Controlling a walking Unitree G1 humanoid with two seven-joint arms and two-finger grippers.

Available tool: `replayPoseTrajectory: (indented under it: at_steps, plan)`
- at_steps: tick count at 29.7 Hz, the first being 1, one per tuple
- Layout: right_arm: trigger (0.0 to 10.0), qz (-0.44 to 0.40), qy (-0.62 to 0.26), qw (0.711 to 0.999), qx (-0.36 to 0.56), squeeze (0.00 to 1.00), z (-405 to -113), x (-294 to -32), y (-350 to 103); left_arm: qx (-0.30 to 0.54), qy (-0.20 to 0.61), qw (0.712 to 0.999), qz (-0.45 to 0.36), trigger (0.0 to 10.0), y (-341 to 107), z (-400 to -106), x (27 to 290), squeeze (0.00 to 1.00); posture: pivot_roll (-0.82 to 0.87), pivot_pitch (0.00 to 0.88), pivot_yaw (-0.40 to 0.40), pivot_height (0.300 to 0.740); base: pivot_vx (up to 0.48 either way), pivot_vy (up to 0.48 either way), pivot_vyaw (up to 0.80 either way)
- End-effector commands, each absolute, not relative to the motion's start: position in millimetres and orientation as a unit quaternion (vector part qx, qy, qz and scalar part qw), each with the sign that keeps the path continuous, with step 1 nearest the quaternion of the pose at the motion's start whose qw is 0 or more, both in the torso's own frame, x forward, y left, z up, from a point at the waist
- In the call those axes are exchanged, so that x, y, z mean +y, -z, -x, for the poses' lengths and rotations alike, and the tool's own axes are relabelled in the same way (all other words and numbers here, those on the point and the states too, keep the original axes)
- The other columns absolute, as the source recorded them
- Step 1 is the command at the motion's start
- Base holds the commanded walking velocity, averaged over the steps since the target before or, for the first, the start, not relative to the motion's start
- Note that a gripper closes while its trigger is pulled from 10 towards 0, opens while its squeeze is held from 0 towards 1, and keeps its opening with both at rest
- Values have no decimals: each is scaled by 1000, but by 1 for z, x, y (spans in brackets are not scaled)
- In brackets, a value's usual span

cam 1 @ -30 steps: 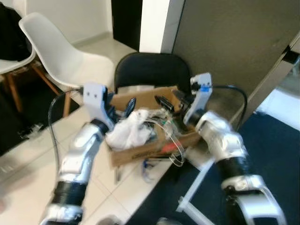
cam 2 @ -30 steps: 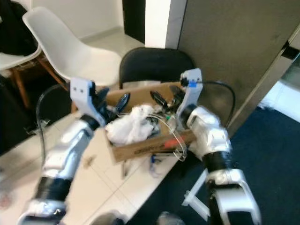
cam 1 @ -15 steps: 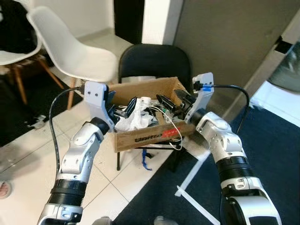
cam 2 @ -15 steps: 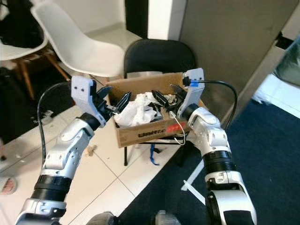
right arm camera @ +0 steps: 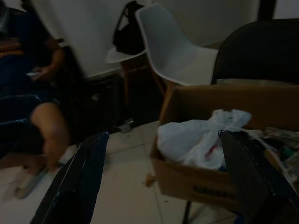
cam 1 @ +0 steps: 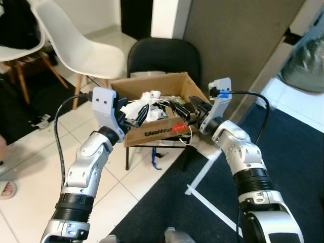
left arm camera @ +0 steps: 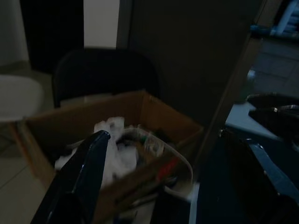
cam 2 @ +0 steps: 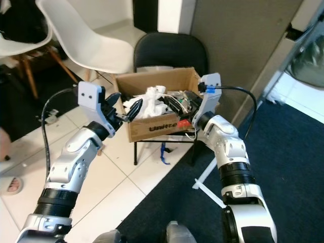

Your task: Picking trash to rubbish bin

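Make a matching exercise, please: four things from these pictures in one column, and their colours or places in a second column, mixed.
Things:
1. cardboard box
2. folding chair
3. shell chair
4. carpet

Descriptions:
A. white, with wooden legs
B. dark blue, on the robot's right
C. black, with the box on its seat
D. brown, full of trash

Pairs: 1-D, 2-C, 3-A, 4-B

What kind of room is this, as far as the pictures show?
Probably an office or waiting corner. A white moulded chair and a black chair stand on a tiled floor beside dark carpet. A cardboard box full of trash sits on the black chair, and a seated person waits nearby.
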State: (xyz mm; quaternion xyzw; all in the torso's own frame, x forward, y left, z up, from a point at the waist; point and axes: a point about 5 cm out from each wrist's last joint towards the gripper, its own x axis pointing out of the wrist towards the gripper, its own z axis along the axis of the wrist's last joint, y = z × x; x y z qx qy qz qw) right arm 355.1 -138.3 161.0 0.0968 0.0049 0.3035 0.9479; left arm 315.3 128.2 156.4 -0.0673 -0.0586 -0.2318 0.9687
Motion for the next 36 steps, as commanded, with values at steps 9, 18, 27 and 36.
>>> replayPoseTrajectory:
  at_steps: [9, 18, 27, 36]
  plan:
    - [10000, -93, -299, 950, 10, 0, -355, -143, -159, -52, 242, 967, 59, 10000, -154, -315, 123, 0, -38, 0, -61, 740, -307, 0, 0]
    - [10000, -92, -299, 950, 11, 0, -355, -142, -159, -52, 244, 967, 58, 10000, -154, -315, 123, 0, -40, 0, -61, 740, -311, 0, 0]
    - [10000, -92, -299, 950, 11, 0, -354, -143, -159, -51, 246, 966, 57, 10000, -154, -315, 122, 0, -40, 0, -61, 740, -312, 0, 0]
    - [10000, -91, -300, 950, 12, 0, -354, -142, -158, -51, 249, 966, 55, 10000, -153, -314, 121, 0, -40, 0, -60, 740, -314, 0, 0]
